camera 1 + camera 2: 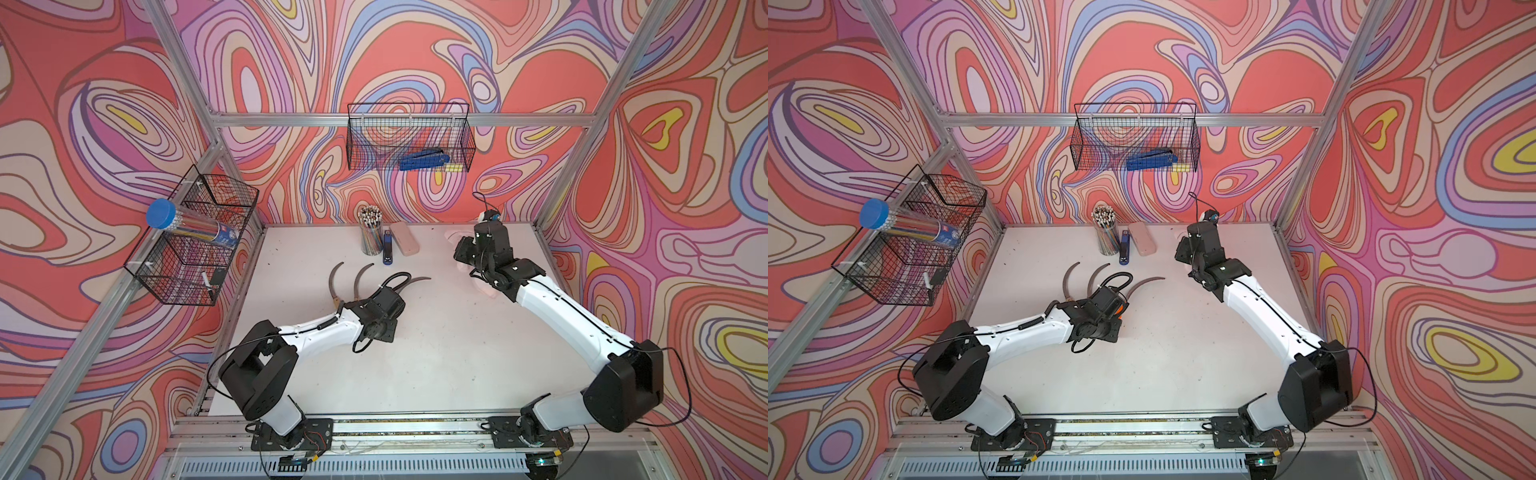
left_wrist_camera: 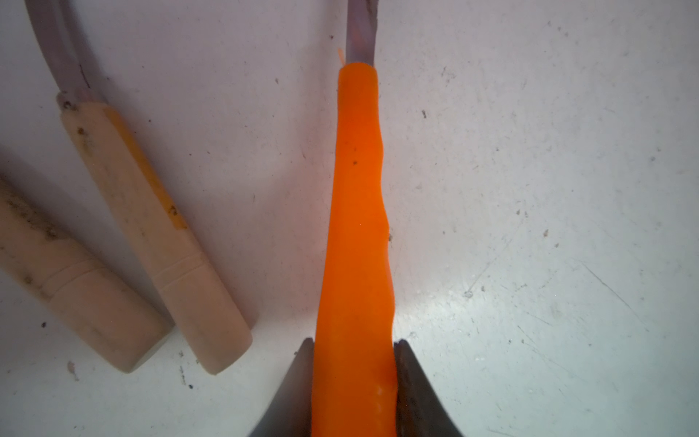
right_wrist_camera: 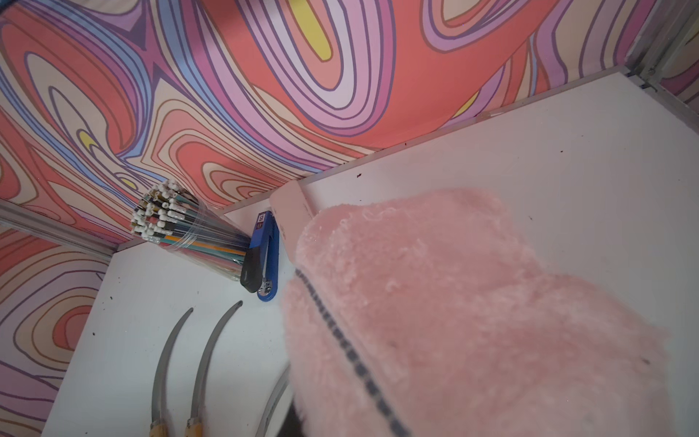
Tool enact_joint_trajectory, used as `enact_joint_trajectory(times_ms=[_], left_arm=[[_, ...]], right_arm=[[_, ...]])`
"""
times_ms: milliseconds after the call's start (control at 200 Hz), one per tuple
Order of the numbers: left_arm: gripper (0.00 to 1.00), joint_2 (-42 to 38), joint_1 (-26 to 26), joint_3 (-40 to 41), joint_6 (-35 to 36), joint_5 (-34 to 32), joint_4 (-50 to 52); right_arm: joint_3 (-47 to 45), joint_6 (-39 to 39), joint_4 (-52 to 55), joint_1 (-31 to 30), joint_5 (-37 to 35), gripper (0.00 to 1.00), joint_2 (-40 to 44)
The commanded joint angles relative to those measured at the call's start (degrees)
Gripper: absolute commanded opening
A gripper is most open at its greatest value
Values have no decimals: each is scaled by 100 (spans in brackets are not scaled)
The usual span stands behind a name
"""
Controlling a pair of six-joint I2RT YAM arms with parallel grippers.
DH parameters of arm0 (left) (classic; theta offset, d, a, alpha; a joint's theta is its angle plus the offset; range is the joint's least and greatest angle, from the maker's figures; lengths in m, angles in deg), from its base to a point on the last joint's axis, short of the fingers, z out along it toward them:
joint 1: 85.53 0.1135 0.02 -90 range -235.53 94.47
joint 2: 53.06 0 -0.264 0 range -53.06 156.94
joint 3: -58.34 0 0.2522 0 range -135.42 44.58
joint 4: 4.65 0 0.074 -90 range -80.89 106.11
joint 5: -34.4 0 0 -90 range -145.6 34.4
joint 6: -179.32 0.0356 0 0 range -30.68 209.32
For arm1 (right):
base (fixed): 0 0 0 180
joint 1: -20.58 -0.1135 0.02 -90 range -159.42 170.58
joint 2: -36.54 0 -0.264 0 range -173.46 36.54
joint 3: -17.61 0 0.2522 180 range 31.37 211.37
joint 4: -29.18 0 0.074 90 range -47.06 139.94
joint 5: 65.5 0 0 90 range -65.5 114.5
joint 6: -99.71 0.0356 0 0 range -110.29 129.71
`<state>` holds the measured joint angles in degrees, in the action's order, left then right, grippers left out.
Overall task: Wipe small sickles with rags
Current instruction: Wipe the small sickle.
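Three small sickles lie side by side at mid-table. Two have pale wooden handles (image 2: 159, 234) (image 2: 75, 287) and curved dark blades (image 1: 334, 276) (image 1: 360, 278). The third has an orange handle (image 2: 355, 227), and its blade (image 1: 415, 280) points right. My left gripper (image 2: 353, 378) is shut on the rear part of that orange handle, low over the table. My right gripper (image 1: 463, 259) hangs at the back right, shut on the fuzzy pale-pink rag (image 3: 472, 321). The rag drapes over the fingers and hides them in the right wrist view.
At the back of the table stand a clear cup of pencils (image 1: 371, 232), a blue stapler (image 1: 387, 247) and a smooth pink case (image 1: 404, 243). Wire baskets hang on the back wall (image 1: 409, 137) and the left wall (image 1: 195, 237), the latter holding a blue-capped tube (image 1: 187, 224).
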<state>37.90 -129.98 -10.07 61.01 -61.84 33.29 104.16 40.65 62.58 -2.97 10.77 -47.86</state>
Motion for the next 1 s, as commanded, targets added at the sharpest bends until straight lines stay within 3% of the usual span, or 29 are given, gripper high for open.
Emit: enact_joint_trajectory(times_ms=[0, 295, 586, 771, 996], left_arm=[[0, -157, -61, -97, 99, -126, 128], [0, 184, -1060, -688, 479, -988, 481], [0, 256, -1077, -667, 535, -856, 379], [0, 484, -1076, -863, 540, -749, 481], [0, 535, -1075, -866, 562, -634, 444]], right_arm=[[55, -199, -107, 18, -85, 0, -351], [358, -399, 19, 17, 300, 0, -827], [770, -746, -228, 17, 645, 0, -1080], [1957, -979, 33, 10, 1224, 0, -1257], [1400, -891, -538, 14, 1801, 0, -1501]])
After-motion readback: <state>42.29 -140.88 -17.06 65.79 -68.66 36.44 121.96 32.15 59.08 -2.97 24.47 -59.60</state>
